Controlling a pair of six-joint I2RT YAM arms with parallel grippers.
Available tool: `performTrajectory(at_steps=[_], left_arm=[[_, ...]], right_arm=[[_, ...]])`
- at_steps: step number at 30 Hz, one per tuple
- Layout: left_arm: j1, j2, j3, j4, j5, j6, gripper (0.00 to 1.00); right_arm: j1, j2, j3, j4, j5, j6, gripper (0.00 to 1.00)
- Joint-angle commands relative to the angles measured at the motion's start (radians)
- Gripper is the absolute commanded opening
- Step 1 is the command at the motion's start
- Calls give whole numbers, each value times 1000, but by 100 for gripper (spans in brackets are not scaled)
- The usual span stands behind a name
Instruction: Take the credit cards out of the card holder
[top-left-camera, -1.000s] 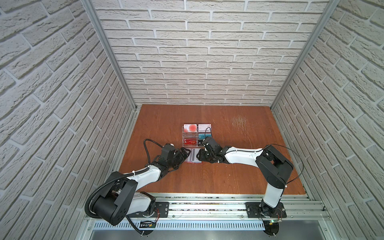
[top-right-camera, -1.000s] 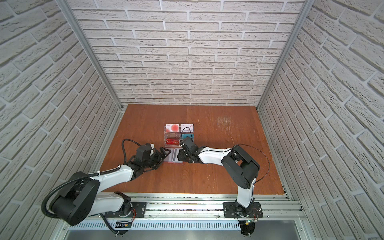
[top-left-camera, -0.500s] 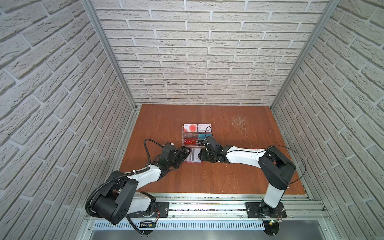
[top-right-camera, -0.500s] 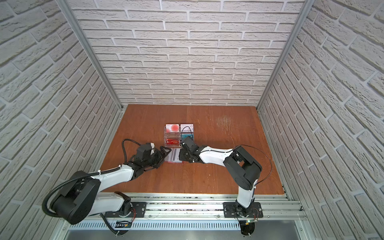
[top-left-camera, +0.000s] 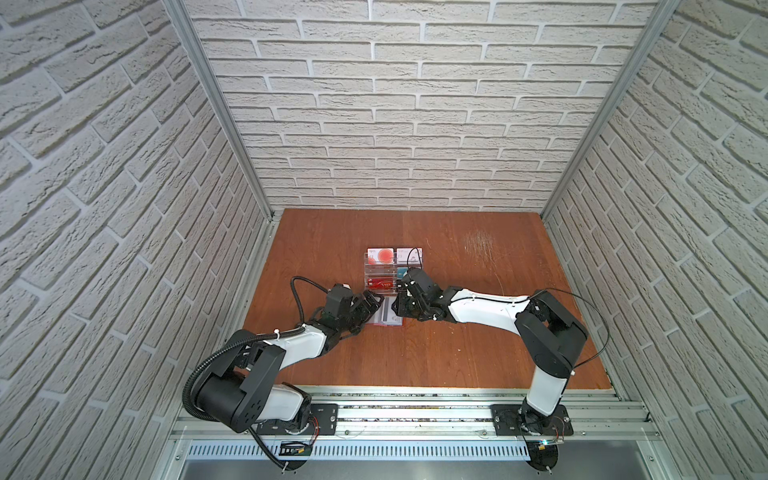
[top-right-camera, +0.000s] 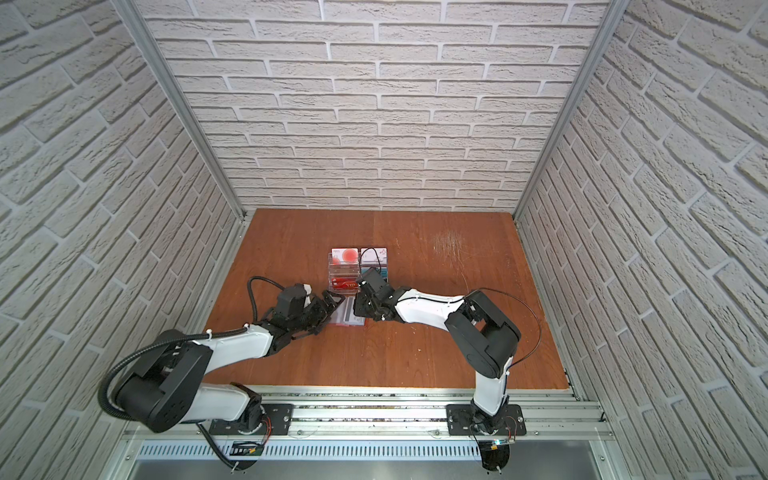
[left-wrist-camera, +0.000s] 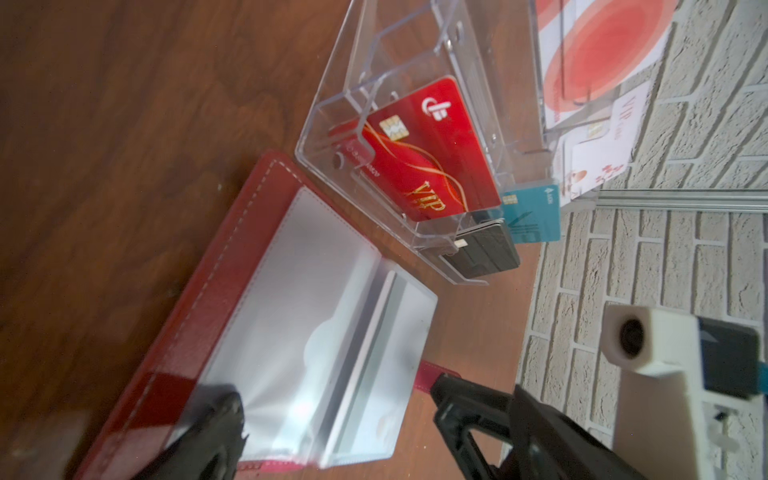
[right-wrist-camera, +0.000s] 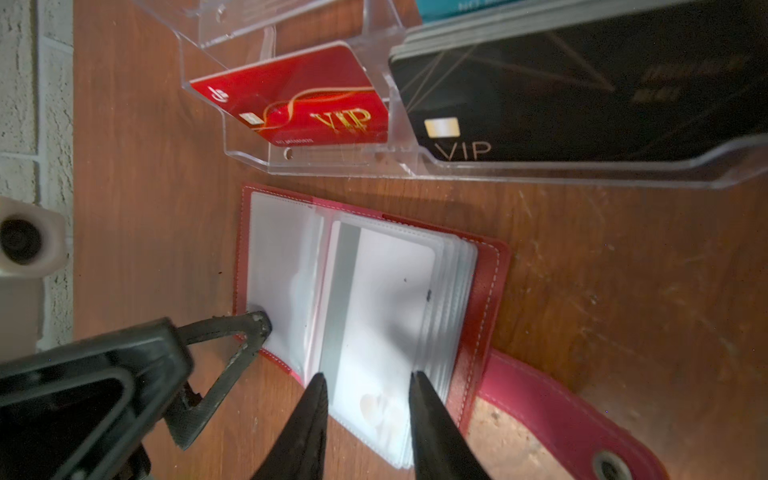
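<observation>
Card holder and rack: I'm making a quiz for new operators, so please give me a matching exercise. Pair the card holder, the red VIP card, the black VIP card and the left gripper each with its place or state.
Things:
A. card holder
B. red VIP card
C. black VIP card
D. left gripper

Places or states:
1. On top of a stack in the clear rack
2. Open, one fingertip at the corner of a clear sleeve
3. Lying open on the table, snap tab undone
4. In the rack's front slot beside that stack

Pairs: A-3, B-4, C-1, D-2
</observation>
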Motion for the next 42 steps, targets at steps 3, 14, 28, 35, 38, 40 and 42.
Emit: performTrajectory(at_steps=[3, 14, 28, 35, 38, 40, 42], left_arm=[[8, -13, -33, 29, -21, 4, 98], [9, -50, -71, 19, -36, 0, 98], [11, -61, -75, 4, -38, 6, 98], [11, -60, -86, 5, -42, 5, 98], [8, -57, -87, 7, -42, 4, 98], [8, -54, -87, 10, -42, 4, 98], [8, -54, -89, 11, -42, 1, 98]], right_arm=[[9, 22, 10, 42, -21, 3, 34], [10, 36, 9, 55, -30, 16, 32], [11, -8, -57, 73, -20, 24, 32], [12, -34, -88, 74, -9, 25, 33], [14, -32, -86, 69, -8, 22, 33], [14, -26, -78, 71, -13, 21, 33], [14, -18, -68, 71, -16, 21, 33]])
